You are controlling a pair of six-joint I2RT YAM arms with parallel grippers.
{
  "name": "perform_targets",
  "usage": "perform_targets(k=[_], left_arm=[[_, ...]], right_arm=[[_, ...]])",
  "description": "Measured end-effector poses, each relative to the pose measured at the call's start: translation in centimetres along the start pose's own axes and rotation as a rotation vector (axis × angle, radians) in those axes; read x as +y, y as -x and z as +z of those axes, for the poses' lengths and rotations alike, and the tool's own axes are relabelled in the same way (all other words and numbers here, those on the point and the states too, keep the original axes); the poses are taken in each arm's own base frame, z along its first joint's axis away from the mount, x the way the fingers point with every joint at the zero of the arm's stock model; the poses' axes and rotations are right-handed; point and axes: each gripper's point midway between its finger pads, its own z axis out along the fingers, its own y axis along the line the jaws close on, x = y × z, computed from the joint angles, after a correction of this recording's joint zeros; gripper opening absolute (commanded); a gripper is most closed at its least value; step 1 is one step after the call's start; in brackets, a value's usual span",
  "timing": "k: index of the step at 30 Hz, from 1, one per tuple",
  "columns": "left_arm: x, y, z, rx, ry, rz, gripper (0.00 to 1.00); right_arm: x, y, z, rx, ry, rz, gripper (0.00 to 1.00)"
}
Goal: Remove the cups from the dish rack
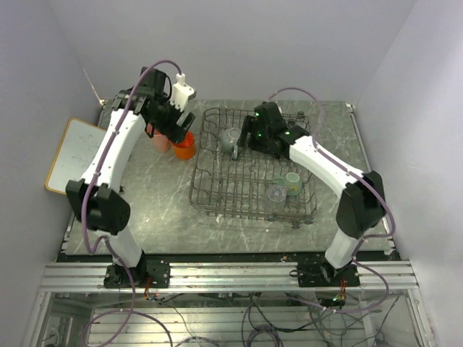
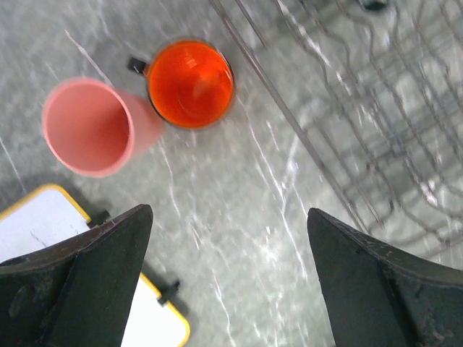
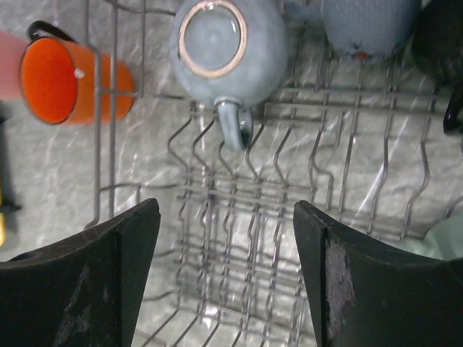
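One grey marble table (image 1: 159,210) carries everything. On it sits one dish rack (image 1: 217,189), to the right of centre, with two arms reaching over the table. One white board (image 1: 72,148) overhangs the table's left edge. Seven cups show in all. Two stand outside the rack on the table to its left, touching each other: a pink tumbler (image 2: 90,126) and an orange mug (image 2: 190,83). Five are in the rack: a grey mug (image 3: 228,43) and a second grey mug (image 3: 365,25) at the far side, a black mug (image 3: 441,36) beside them, and a mint-green mug (image 1: 292,181) and a clear glass (image 1: 275,193) close together near the right front. The left gripper (image 2: 229,212) hangs over bare table near the two unloaded cups, fingers spread wide and empty. The right gripper (image 3: 226,204) is over the rack just short of the first grey mug, also spread wide and empty.
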Motion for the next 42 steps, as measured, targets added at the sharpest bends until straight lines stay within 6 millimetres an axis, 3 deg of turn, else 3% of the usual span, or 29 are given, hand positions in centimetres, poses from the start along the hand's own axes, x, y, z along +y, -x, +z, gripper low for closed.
perform_targets(k=[3, 7, 11, 15, 18, 23, 30, 34, 40, 42], left_arm=[[-1.6, -3.1, -1.9, 0.043, -0.031, 0.028, 0.92], [-2.9, -7.1, -2.4, 0.124, -0.068, 0.049, 0.89], [-3.5, -10.5, -1.7, 0.209, -0.109, 0.041, 0.84], [-4.4, -13.9, -0.3, 0.271, -0.136, 0.031, 0.83], [-4.8, -15.4, 0.7, 0.305, -0.145, 0.024, 0.82], [-4.4, -15.2, 1.7, 0.294, -0.135, 0.019, 0.83], [-4.3, -14.8, 1.7, 0.274, -0.133, 0.029, 0.97], [-4.6, -14.2, 0.8, 0.236, -0.136, 0.049, 0.98], [-5.0, -14.0, 0.0, 0.209, -0.146, 0.066, 0.97], [-5.0, -14.0, 0.1, 0.208, -0.147, 0.068, 0.98]], right_arm=[[0.4, 0.3, 2.0, -0.018, -0.053, -0.075, 0.75], [1.0, -1.2, 3.6, 0.001, -0.108, -0.175, 0.75], [1.8, -1.8, 5.7, 0.009, -0.142, -0.249, 0.73], [0.6, -2.2, 8.0, 0.028, -0.195, -0.305, 0.70], [-0.3, -2.6, 9.6, 0.047, -0.235, -0.334, 0.67], [-1.5, -3.5, 10.7, 0.074, -0.273, -0.367, 0.58], [-1.4, -3.2, 12.6, 0.066, -0.279, -0.388, 0.44], [-1.3, -3.0, 12.9, 0.055, -0.273, -0.396, 0.31], [-1.9, -3.3, 13.4, 0.018, -0.287, -0.389, 0.02], [-1.9, -3.3, 13.3, 0.008, -0.283, -0.385, 0.00]])
